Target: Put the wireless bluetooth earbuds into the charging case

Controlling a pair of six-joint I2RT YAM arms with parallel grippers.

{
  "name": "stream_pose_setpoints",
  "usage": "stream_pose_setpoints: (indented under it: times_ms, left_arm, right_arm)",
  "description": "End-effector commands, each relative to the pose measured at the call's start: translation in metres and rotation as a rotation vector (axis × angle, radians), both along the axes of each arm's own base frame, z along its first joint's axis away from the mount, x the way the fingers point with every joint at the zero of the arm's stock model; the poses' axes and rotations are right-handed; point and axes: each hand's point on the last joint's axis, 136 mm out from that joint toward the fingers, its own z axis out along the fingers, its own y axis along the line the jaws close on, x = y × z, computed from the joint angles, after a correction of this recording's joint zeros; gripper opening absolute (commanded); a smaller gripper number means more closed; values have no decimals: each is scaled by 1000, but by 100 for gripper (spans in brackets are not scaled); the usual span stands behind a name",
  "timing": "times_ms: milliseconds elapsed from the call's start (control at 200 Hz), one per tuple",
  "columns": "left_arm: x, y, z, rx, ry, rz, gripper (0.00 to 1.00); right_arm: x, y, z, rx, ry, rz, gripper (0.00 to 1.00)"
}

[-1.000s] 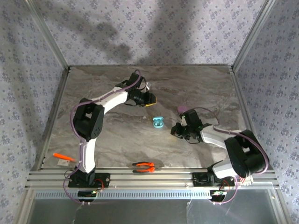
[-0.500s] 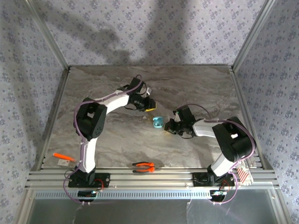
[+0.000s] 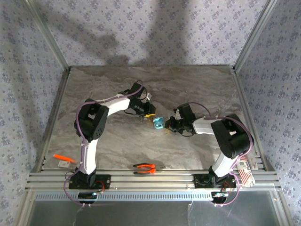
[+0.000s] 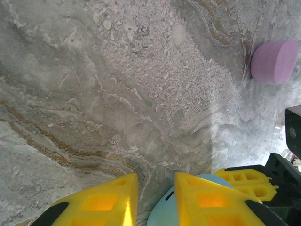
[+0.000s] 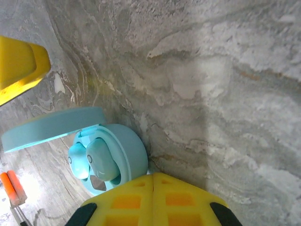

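Earbuds (image 5: 101,162) look seated in the open case (image 5: 130,149); right gripper (image 5: 153,186), jaws together, touches its base; left gripper (image 4: 156,190), jaws slightly apart, hovers beside it; I'd close the lid (image 5: 51,127) next.

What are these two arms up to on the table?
Both arms have met at a small teal charging case in the middle of the marble table. Its lid stands open and two teal earbuds sit inside. The right gripper is shut, right up against the case. The left gripper is slightly open and empty, close on the other side. A pinkish-purple case lies apart, and orange-handled pliers lie near the front edge.
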Motion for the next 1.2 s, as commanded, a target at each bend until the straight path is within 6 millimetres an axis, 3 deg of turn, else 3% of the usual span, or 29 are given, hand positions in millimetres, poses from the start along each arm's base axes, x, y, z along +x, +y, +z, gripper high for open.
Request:
stream_pose_setpoints:
  times_ms: [0,200,360,495,969,1194]
  left_arm:
    - [0,-6,14,-35,-21,-10,27]
    - [-2,-5,13,-31,-16,-12,27]
    - [-7,-10,12,-32,-8,-30,13]
    - [-13,-15,11,-30,-1,-47,9]
    - [-36,-27,14,-22,8,-92,8]
    - [-41,-25,20,-18,-4,-92,9]
  right_arm:
    - [14,-1,2,9,-15,-21,0]
    - [16,-4,2,11,-13,-25,0]
    - [15,-4,1,11,-8,-21,0]
    - [15,-3,1,12,-8,-21,0]
    - [11,-6,2,6,-10,-24,0]
    - [3,-17,9,-33,-22,-34,0]
